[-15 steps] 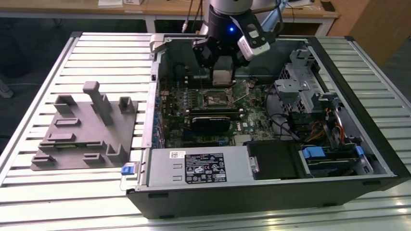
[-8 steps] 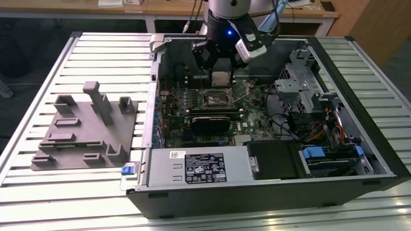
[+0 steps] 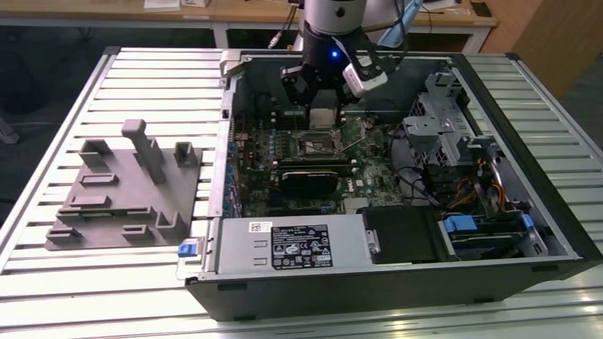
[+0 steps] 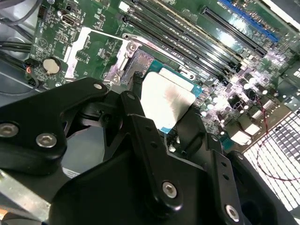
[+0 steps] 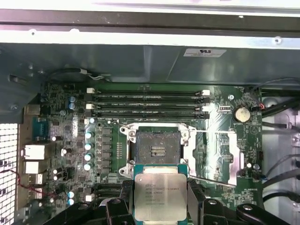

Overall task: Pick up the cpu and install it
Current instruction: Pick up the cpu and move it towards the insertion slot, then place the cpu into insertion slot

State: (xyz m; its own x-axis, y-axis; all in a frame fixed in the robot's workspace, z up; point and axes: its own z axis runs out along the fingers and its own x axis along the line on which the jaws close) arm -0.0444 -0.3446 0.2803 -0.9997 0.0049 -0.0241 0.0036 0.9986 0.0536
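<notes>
A slatted metal table (image 3: 141,85) carries an open case (image 3: 377,282), lying on its side, with a gray fixture (image 3: 113,198) beside it towards the exterior view's left. Behind the table stands a wooden desk (image 3: 245,10). A wooden panel (image 3: 556,35) fills the far corner on the exterior view's right, and the floor (image 3: 38,70) is dark.

The arm reaches down into the case, and the gripper (image 3: 323,106) hangs over the motherboard (image 5: 61,140). Its black fingers (image 5: 123,201) are pressed against two opposite edges of the cpu (image 5: 159,197), pinching it with the silvery top facing the first wrist camera. In the second wrist view the cpu (image 4: 165,101) shows as a pale square with a teal rim between the fingers (image 4: 140,126).

The cpu is held clear of the board, just beside the socket (image 5: 157,147) and not seated in it. The socket's frame stands open and its dark contact field is bare. Memory slots (image 5: 147,105) run along the socket's far side from the cpu.

The cpu's top carries several lines of small print. A black label (image 3: 301,247) with dense white print sits on the power supply (image 3: 236,247) at the case's near wall. A white label (image 5: 205,52) sits on the inner wall of the case.
</notes>
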